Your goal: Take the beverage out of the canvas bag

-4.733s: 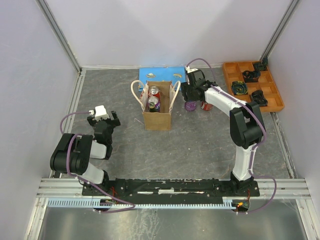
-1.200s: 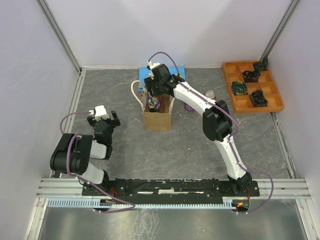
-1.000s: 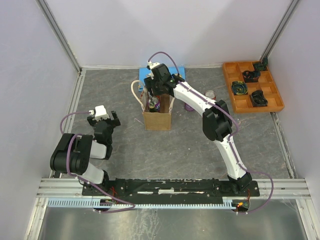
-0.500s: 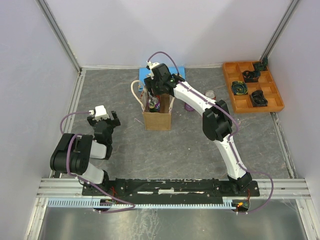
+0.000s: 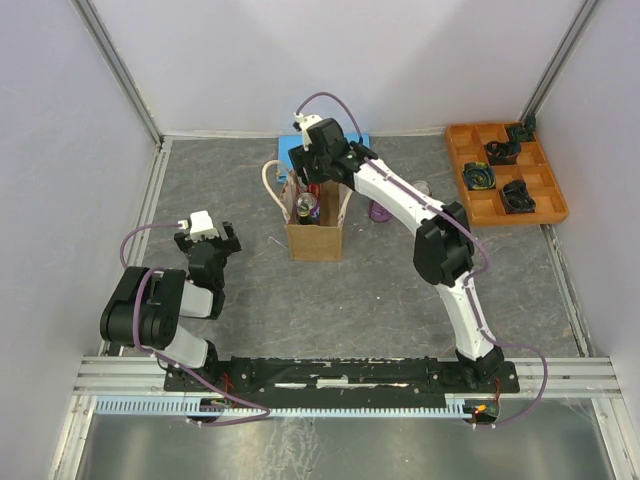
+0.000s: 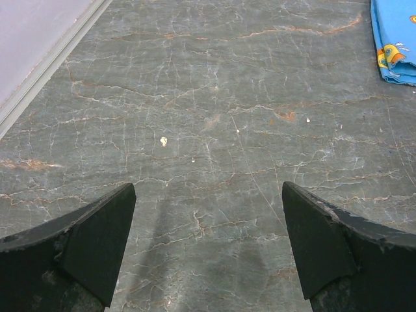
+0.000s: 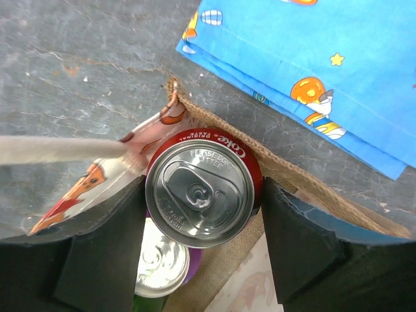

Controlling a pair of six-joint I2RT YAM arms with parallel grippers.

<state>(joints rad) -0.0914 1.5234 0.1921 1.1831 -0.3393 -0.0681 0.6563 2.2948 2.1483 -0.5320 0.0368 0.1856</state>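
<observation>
The only thing I can read is on the red can point(image 7: 203, 195) in the right wrist view: "Coke" in white script on its red shoulder, with "ORIGINAL" in small capitals beside it (the embossed lettering on the silver lid says "PLEASE DON'T LITTER")

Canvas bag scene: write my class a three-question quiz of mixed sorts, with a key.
1. True or false: the left gripper is shut.
2. What does the right gripper grip? A) Coke can B) glass bottle C) nothing
3. Fill in: the right wrist view shows ___ can tops inside the bag.
Key: 1 false; 2 A; 3 two.
</observation>
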